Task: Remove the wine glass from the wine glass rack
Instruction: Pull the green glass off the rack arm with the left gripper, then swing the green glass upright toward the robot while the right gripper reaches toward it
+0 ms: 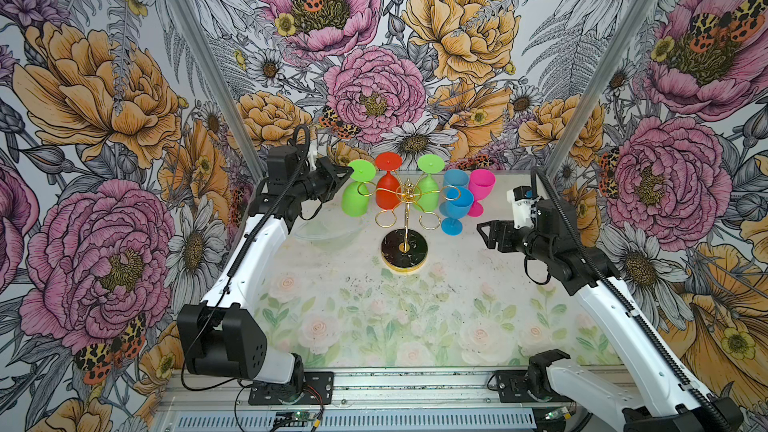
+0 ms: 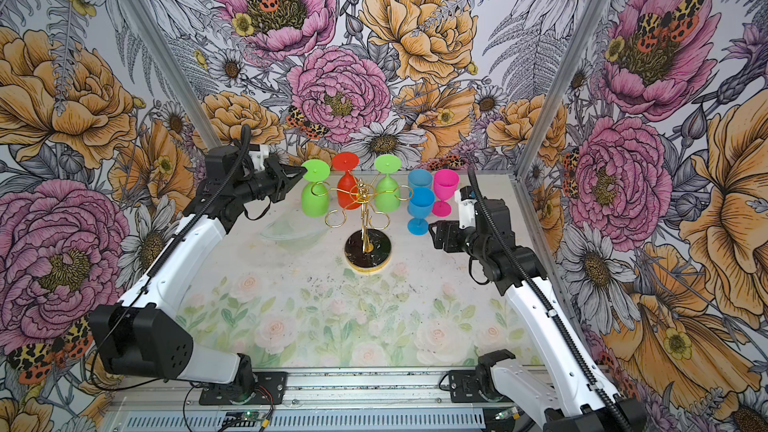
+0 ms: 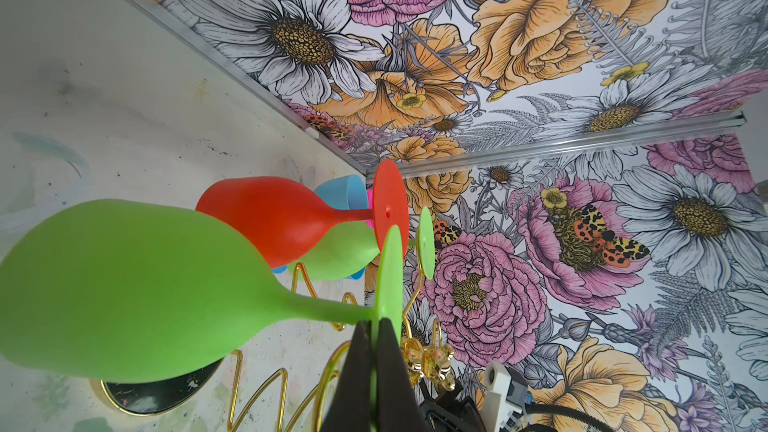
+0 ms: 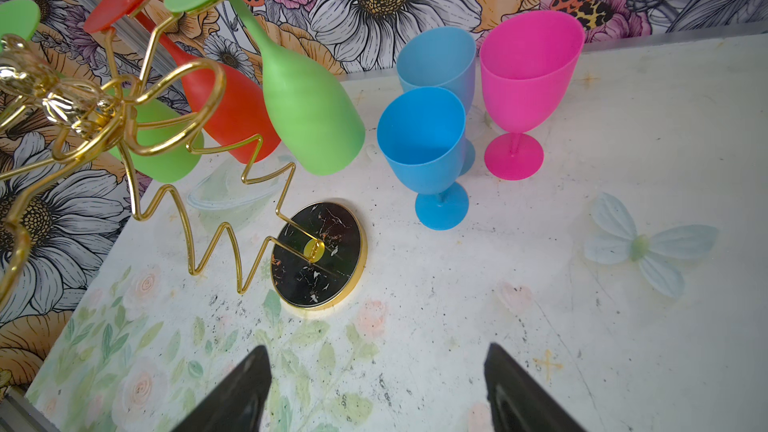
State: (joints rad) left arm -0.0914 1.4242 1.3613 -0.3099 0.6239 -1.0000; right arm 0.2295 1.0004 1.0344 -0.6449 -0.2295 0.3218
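Observation:
The wine glass rack (image 1: 404, 249) (image 2: 368, 249) is a gold wire stand on a round black base at mid-table. Two wine glasses hang upside down from its loops: a red one and a green one; another green wine glass (image 1: 355, 199) (image 2: 314, 201) (image 3: 124, 284), on the left, is off its loop. My left gripper (image 1: 347, 174) (image 2: 301, 174) (image 3: 376, 326) is shut on the rim of the left green glass's round foot (image 3: 390, 272). My right gripper (image 1: 484, 234) (image 2: 434, 234) (image 4: 376, 355) hovers open and empty to the right of the rack, well above the table.
Two blue glasses (image 1: 455, 209) (image 4: 428, 147) and a pink glass (image 1: 480, 191) (image 4: 525, 76) stand upright right of the rack, near the back wall. A faint pattern is printed on the table left of the rack's base. Flowered walls close in the back and sides.

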